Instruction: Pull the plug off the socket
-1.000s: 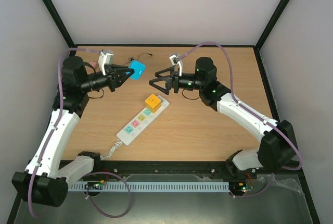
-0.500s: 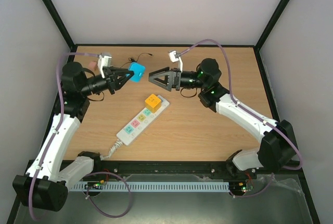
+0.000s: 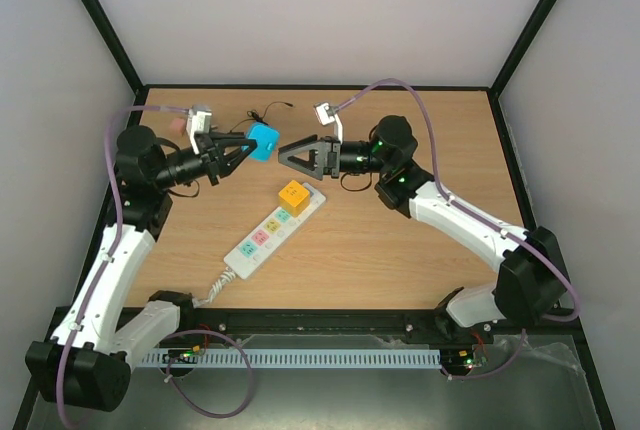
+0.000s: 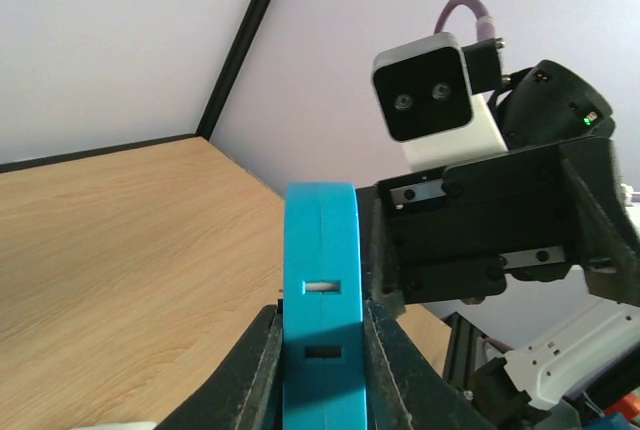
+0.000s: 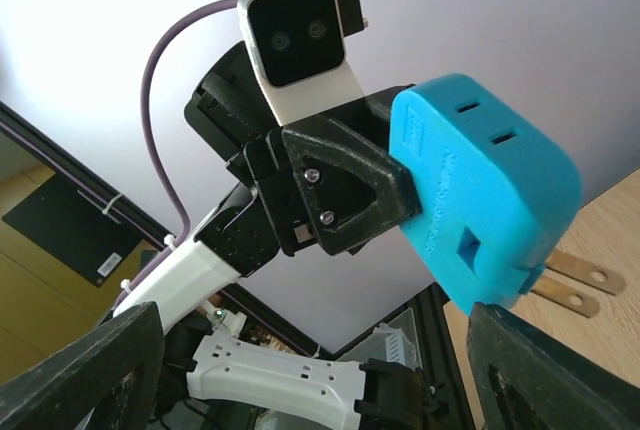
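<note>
The socket (image 3: 268, 231) is a long white power strip with pastel outlet faces, lying mid-table with its coiled cord at the near end. An orange cube plug (image 3: 292, 195) sits in its far end. My left gripper (image 3: 250, 143) is shut on a blue plug (image 3: 265, 139) and holds it in the air above the table. In the left wrist view the blue plug (image 4: 320, 300) is clamped between both fingers. My right gripper (image 3: 286, 157) is open, just right of the blue plug and facing it. In the right wrist view the blue plug (image 5: 480, 205) shows its metal prongs (image 5: 572, 277).
A thin black wire (image 3: 268, 110) lies on the wooden table (image 3: 400, 240) near the back edge. A small pink object (image 3: 176, 123) sits at the back left. Black frame posts and white walls enclose the table.
My right gripper has moved left and closer to the blue plug, still open. My left arm has drawn back slightly, keeping its hold on the blue plug.
</note>
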Controlling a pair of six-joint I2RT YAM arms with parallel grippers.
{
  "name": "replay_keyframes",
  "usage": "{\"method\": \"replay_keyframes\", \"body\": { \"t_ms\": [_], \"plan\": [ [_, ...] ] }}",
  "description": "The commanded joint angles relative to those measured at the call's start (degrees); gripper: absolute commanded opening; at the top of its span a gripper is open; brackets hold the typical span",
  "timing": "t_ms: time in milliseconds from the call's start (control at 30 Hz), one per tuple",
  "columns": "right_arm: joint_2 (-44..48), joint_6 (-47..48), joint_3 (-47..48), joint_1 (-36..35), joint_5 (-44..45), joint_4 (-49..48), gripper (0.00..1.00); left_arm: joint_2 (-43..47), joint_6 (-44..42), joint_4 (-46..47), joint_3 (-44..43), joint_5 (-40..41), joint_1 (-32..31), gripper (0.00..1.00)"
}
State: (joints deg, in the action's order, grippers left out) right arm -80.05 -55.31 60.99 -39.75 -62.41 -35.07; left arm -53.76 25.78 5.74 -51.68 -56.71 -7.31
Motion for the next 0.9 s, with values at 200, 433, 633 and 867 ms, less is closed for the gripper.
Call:
{"method": "replay_keyframes", "body": {
  "t_ms": [200,433,633,867],
  "plan": [
    [-0.9,1.3,0.9,-0.7,1.1,-0.7,0.75,1.5,3.8,6.5,2.1,-4.2,0.4,0.03],
    [-1.2,4.4,1.3,-0.9,2.3,2.4,0.74,1.9,6.4,9.9,3.0,-6.0,0.1,0.03],
    [-1.1,5.1,1.5,-0.9,3.0,3.2,0.74,2.0,6.5,10.2,3.4,-6.4,-0.2,0.03],
    [-1.2,5.5,2.1,-1.0,2.7,3.1,0.72,2.0,5.9,9.5,4.2,-5.5,-0.4,0.03]
  ]
}}
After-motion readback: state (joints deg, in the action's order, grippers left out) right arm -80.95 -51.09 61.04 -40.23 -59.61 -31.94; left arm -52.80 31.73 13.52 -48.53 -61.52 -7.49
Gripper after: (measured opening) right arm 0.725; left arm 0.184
